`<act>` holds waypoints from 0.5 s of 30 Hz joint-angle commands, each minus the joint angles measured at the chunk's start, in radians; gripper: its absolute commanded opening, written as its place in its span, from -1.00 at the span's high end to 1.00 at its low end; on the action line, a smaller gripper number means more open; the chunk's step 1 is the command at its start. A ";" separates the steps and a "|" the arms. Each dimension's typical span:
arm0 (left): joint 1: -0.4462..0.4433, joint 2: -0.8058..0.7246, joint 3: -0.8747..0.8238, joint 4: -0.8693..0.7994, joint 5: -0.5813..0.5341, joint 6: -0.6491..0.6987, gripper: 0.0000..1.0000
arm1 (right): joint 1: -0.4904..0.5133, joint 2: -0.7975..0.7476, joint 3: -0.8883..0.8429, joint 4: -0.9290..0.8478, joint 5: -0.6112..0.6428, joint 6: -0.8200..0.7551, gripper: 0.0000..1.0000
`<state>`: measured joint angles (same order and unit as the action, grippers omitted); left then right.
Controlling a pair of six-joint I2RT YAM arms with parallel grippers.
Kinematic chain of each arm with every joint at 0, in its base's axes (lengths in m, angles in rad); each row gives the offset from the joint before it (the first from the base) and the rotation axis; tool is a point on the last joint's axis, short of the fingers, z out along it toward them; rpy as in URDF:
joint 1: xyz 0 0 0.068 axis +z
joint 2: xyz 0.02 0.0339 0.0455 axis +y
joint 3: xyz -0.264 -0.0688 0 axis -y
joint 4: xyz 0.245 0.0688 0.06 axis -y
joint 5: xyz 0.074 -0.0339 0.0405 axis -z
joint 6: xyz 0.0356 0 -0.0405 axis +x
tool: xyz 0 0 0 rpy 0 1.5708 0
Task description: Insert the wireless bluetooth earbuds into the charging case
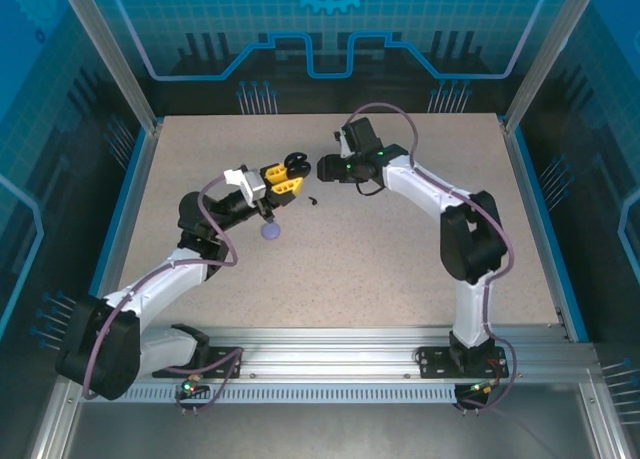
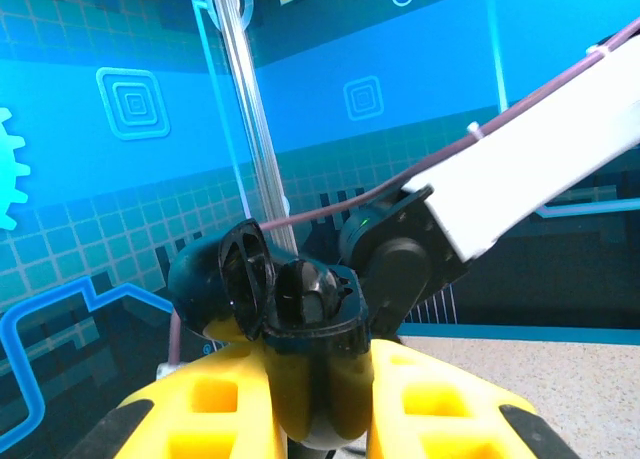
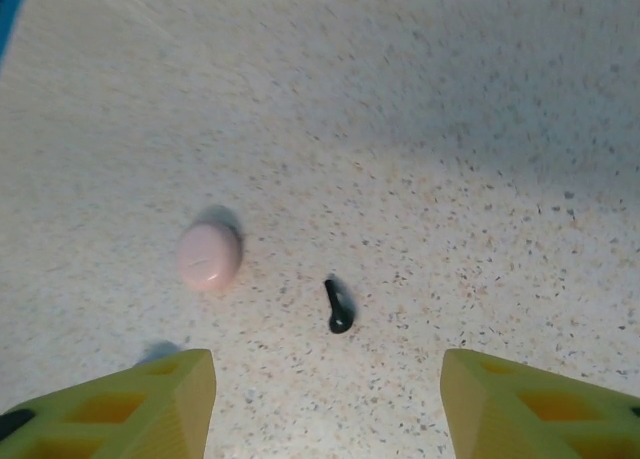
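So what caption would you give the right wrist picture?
Open right gripper above a black earbud and a pale pink disc on the speckled table.

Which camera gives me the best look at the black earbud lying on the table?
The right wrist view: the black earbud lies close below the camera, its stem and bud distinct against the pale table. In the top external view the earbud is only a tiny dark speck, too small to tell its shape.

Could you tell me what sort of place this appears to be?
Probably a robotics lab workcell: a speckled table enclosed by aluminium posts and blue printed panels, with the left arm and right arm bolted to a rail at its near edge.
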<state>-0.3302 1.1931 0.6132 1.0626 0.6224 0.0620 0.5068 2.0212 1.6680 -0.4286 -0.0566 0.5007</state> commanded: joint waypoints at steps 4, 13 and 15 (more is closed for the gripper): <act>0.002 -0.039 -0.018 -0.006 -0.016 0.041 1.00 | 0.085 0.167 0.197 -0.181 0.101 -0.041 -0.26; 0.002 -0.044 -0.017 -0.007 -0.013 0.034 1.00 | 0.101 0.361 0.395 -0.228 0.058 -0.042 -0.25; 0.003 -0.044 -0.018 -0.007 -0.013 0.033 1.00 | 0.100 0.395 0.435 -0.235 0.046 -0.044 -0.24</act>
<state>-0.3302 1.1713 0.6044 1.0443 0.6174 0.0811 0.6125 2.3646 2.0396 -0.6144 0.0147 0.4702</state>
